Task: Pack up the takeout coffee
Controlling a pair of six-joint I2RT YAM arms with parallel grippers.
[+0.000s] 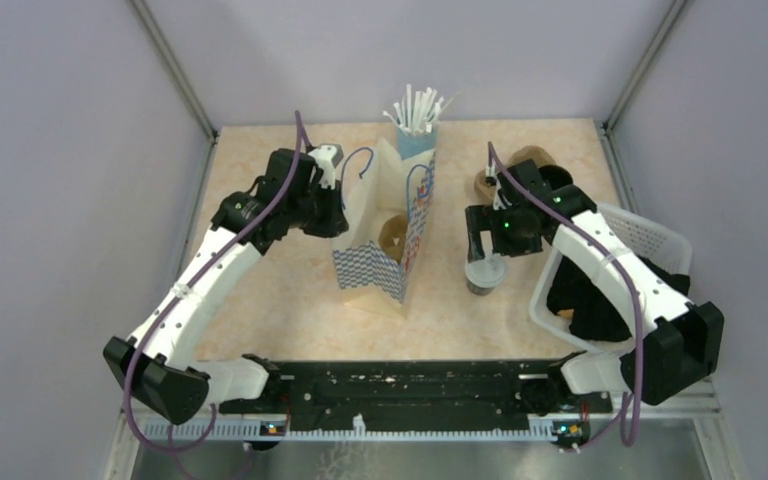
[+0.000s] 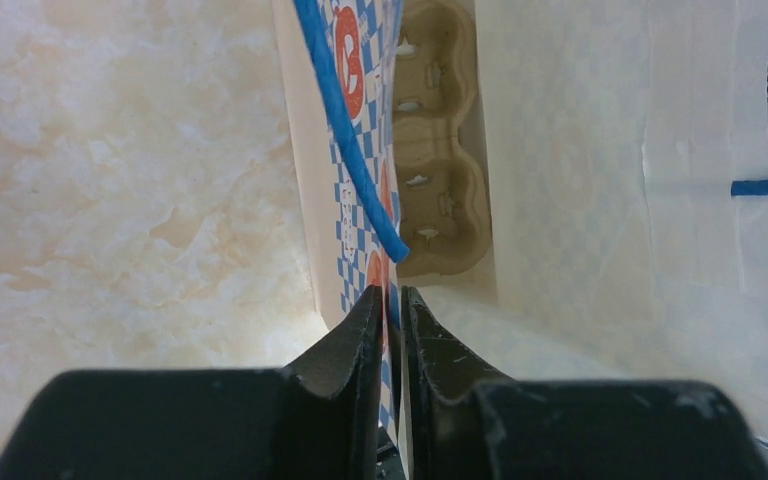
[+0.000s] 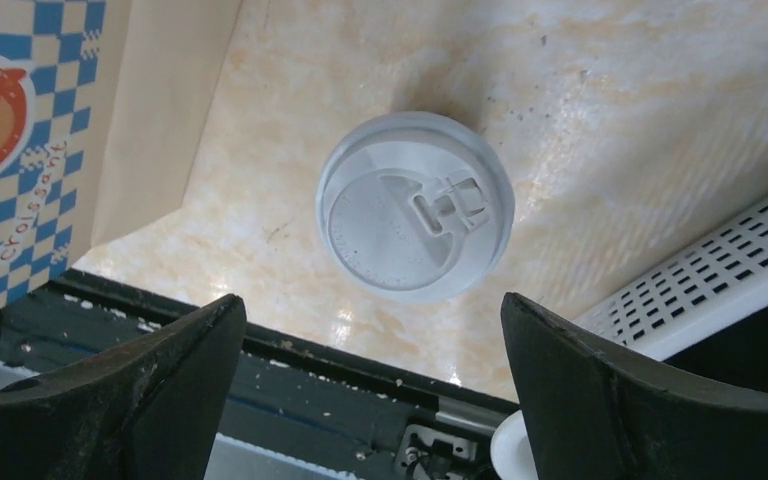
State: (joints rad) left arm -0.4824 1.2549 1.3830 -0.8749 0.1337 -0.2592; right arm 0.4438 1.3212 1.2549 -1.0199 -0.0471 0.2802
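While open over the takeout coffee, right end effector; left end effector tight on bag.

There was one paper bag in the middle, with two blue handles and one cardboard tray inside. One lidded coffee cup stood right of it. One blue cup of straws, too many to count, stood far. One white basket sat right. Two arms showed: left arm, right arm.
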